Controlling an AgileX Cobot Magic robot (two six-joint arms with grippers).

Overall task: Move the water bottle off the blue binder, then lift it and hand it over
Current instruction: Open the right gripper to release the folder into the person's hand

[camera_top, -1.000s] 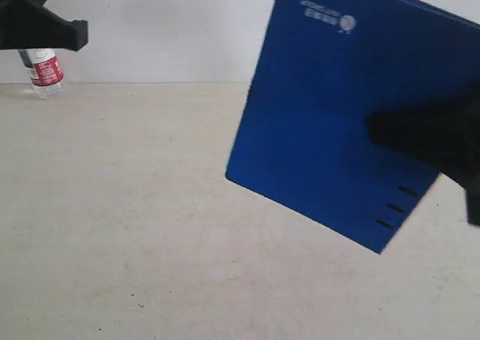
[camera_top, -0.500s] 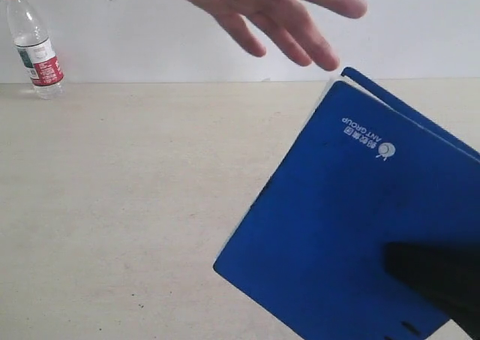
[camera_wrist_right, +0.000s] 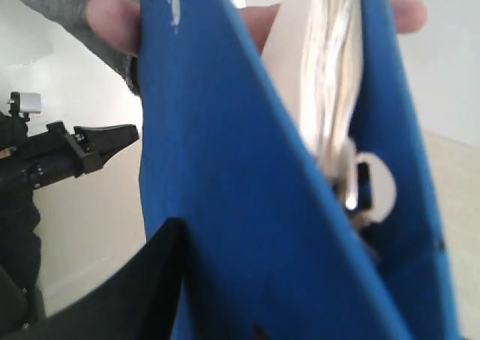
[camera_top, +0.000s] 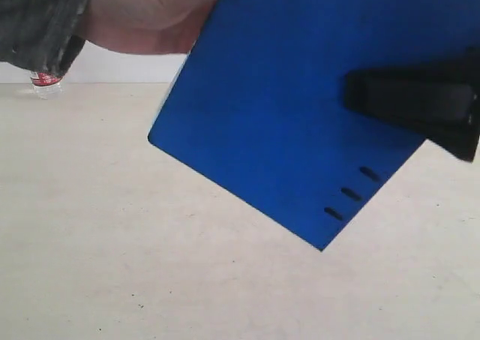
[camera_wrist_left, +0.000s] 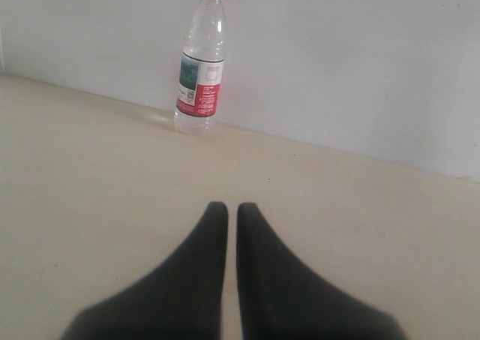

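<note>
Right gripper [camera_top: 375,100] clamping binder [camera_top: 285,115] aloft — person's hand [camera_top: 150,13] gripping opposite corner, up and away from its jaws. Left gripper [camera_wrist_left: 232,220] pressed together, pointing at bottle [camera_wrist_left: 201,70] standing upright.

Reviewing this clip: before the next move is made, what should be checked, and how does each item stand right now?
1. Right gripper clamps the flat bright-blue ring binder, which is lifted off the beige table: ok.
2. Person's hand grips the binder's upper edge: ok.
3. The hand's grip is firm enough for release: cannot tell.
4. Small clear plastic water bottle with red cap stands off the binder, upright by the wall: ok.
5. Left gripper is shut, empty and apart from the bottle: ok.
6. Binder covers are closed: not ok, they are splayed, with pages showing.
</note>
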